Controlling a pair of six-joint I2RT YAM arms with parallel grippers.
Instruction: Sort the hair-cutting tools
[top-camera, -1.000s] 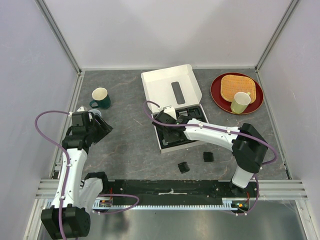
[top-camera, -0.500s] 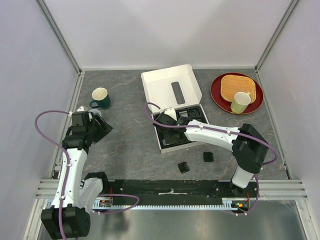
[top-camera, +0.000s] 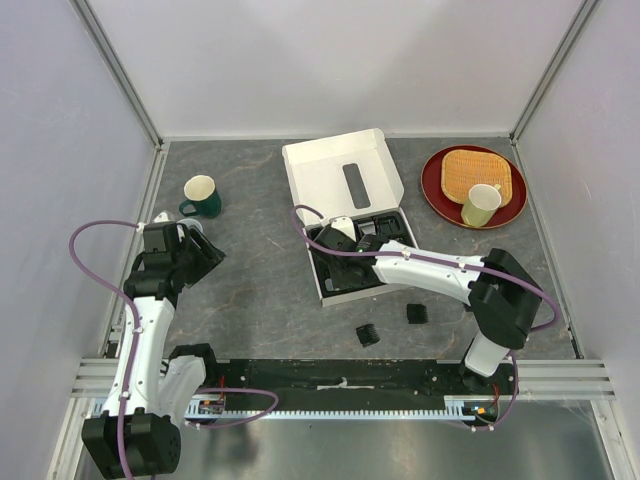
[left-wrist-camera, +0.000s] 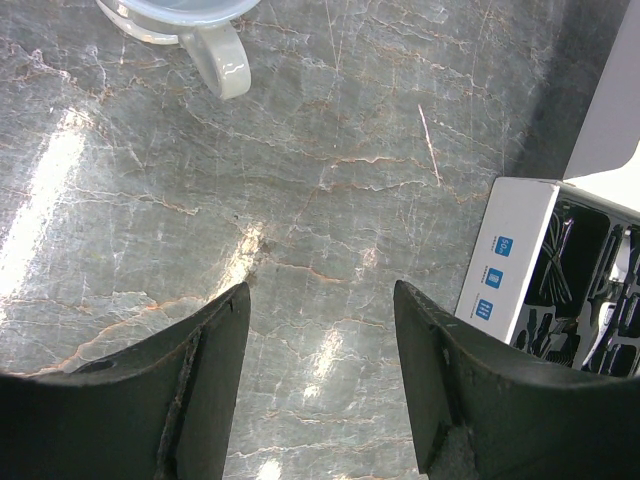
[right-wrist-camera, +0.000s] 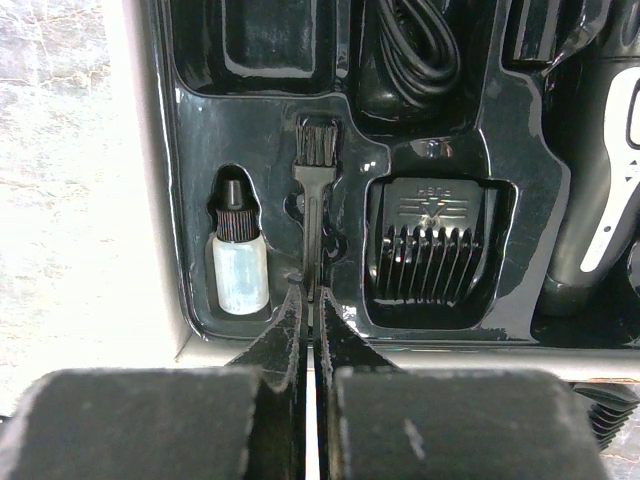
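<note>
Overhead and wrist views show two robot arms at a grey stone-patterned table (top-camera: 260, 290). The right hand (right-wrist-camera: 308, 300) reaches into an open white box (top-camera: 340, 180). Its two fingers are pressed together, pinching the tail end of a thin brush (right-wrist-camera: 312, 210). The brush lies in a narrow slot of the box's black tray (right-wrist-camera: 470, 130), bristles pointing away from the hand. A small clear bottle (right-wrist-camera: 240, 262) sits just beside it on one side and a comb guard (right-wrist-camera: 437, 255) on the other.

The step in hand looks like either seating the brush in its slot or lifting it out; the views do not settle which. Either way, the handle should stay in line with the slot and travel straight, clear of the bottle. If the brush is being placed, it should lie flat before the fingers part.

The brush is slim and black, a straight stem ending in a short tuft of dark bristles. It looks light, and easy to tip when gripped only at the tail.

A coiled cord (right-wrist-camera: 410, 50) and a clipper (right-wrist-camera: 600, 190) fill other pockets. A loose guard (top-camera: 368, 335) and a second guard (top-camera: 417, 313) lie on the table near the box, probably yet to be sorted. The left hand (left-wrist-camera: 320, 295) hovers over bare table at the far left, fingers apart, holding nothing.
</note>
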